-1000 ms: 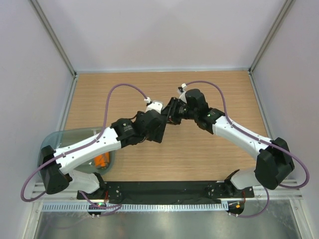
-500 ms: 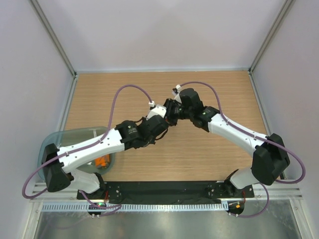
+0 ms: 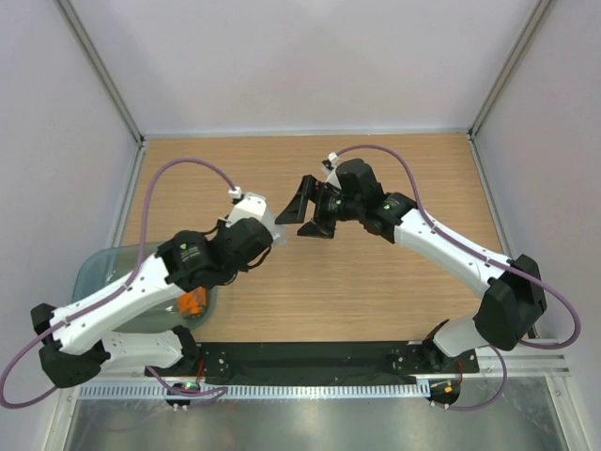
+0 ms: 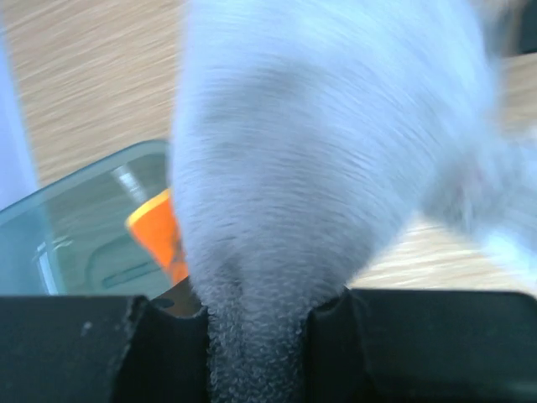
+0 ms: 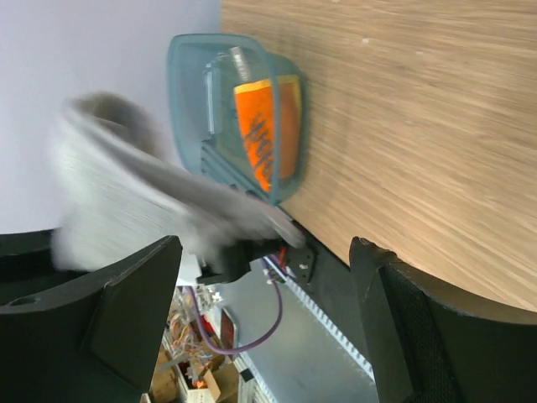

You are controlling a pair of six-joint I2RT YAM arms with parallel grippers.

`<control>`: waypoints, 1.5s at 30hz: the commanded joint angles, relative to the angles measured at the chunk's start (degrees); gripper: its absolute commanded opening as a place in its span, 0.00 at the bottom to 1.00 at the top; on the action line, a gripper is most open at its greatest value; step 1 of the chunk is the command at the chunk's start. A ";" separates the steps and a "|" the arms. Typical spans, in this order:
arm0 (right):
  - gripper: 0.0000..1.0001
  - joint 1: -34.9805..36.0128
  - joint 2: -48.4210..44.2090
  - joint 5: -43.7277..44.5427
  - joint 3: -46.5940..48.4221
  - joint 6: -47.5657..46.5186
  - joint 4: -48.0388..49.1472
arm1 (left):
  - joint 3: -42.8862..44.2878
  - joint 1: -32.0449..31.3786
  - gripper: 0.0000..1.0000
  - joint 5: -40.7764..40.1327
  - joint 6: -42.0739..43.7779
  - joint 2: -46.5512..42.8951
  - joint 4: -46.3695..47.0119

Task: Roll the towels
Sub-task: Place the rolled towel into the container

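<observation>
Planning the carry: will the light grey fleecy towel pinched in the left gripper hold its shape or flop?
Probably floppy: the light grey towel bunches narrow where the left gripper pinches it and fans out beyond. Likely light, since one pinch holds it. Its fuzzy nap should resist slipping.

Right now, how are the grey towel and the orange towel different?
The grey towel is pale; the orange towel is bright. The grey towel is pinched in the left claw, while the orange towel lies in the teal tub, untouched. Both are soft cloth.
</observation>
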 commanded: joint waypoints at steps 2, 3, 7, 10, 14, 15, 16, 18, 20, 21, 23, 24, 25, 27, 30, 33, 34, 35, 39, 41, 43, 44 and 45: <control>0.88 -1.32 -1.41 3.78 0.14 -3.91 -6.96 | 2.04 3.37 0.00 -10.76 -5.46 -6.59 -13.46; 0.88 -1.23 -1.41 3.78 0.14 -4.09 -6.87 | 1.78 4.69 0.00 -11.20 -5.72 -7.39 -14.71; 0.88 -1.23 -0.98 3.26 -0.48 -4.18 -6.96 | 2.47 11.28 0.00 -11.81 -7.12 -13.37 -16.99; 0.88 -1.23 -0.71 2.38 -0.65 -4.18 -6.61 | 5.27 14.46 0.00 -14.61 -8.00 -15.49 -20.06; 0.88 -0.80 0.43 0.01 -1.18 -4.27 -2.67 | 10.56 16.22 0.00 -16.74 -9.59 -13.74 -25.52; 0.87 -0.36 1.82 -1.82 -1.27 -4.00 -0.91 | 11.35 16.31 0.00 -16.65 -9.94 -13.38 -26.32; 0.86 0.61 2.79 -2.36 0.39 -4.52 1.11 | 12.49 16.39 0.00 -16.48 -10.21 -12.68 -27.54; 0.86 4.63 7.34 -0.71 3.81 -7.58 0.52 | 12.68 16.31 0.00 -15.25 -11.09 -12.76 -28.08; 0.86 7.46 11.74 0.44 10.22 -9.53 -2.03 | 12.15 16.31 0.00 -14.37 -11.79 -13.99 -28.17; 0.86 9.47 13.94 0.70 12.07 -9.97 -2.30 | 11.63 16.39 0.00 -13.50 -12.14 -14.60 -28.00; 0.85 10.98 20.45 0.97 16.56 -10.42 -1.43 | 10.57 16.39 0.00 -12.44 -12.14 -16.09 -27.12; 0.84 11.94 22.30 1.32 17.88 -10.51 -1.07 | 10.13 16.31 0.00 -11.91 -12.23 -16.54 -26.85; 0.84 13.34 26.23 1.76 20.85 -10.51 -0.55 | 9.78 16.31 0.00 -11.12 -12.40 -16.80 -26.59; 0.83 15.02 29.77 2.29 23.94 -10.59 -0.19 | 8.90 16.31 0.00 -10.50 -12.58 -17.16 -26.15; 0.82 18.01 36.28 3.08 30.45 -10.42 -1.59 | 8.63 16.31 0.00 -10.15 -12.76 -16.89 -26.06; 0.81 20.56 41.29 5.18 35.90 -10.68 -3.52 | 8.63 16.39 0.00 -9.97 -12.49 -16.81 -25.80; 0.80 21.00 42.61 5.89 38.52 -10.77 -5.27 | 8.55 16.39 0.00 -9.80 -12.41 -16.81 -25.71; 0.80 21.53 43.66 7.46 39.59 -10.86 -5.90 | 8.46 16.31 0.00 -9.45 -12.23 -16.89 -25.62; 0.74 22.15 48.76 9.93 42.85 -9.72 -7.05 | 7.93 16.31 0.00 -8.39 -11.97 -17.59 -24.92; 0.69 22.32 50.08 10.72 44.17 -9.19 -6.61 | 7.58 16.31 0.00 -8.04 -11.70 -17.86 -24.66; 0.49 22.41 51.83 11.95 45.65 -8.66 -6.78 | 7.49 16.31 0.00 -7.78 -11.44 -17.95 -24.57; 0.43 22.50 52.20 12.57 46.10 -8.40 -7.04 | 7.66 16.31 0.00 -7.69 -11.35 -17.86 -24.57; 0.34 22.50 52.55 13.36 46.54 -8.40 -7.31 | 7.58 16.31 0.00 -7.51 -11.18 -17.77 -24.48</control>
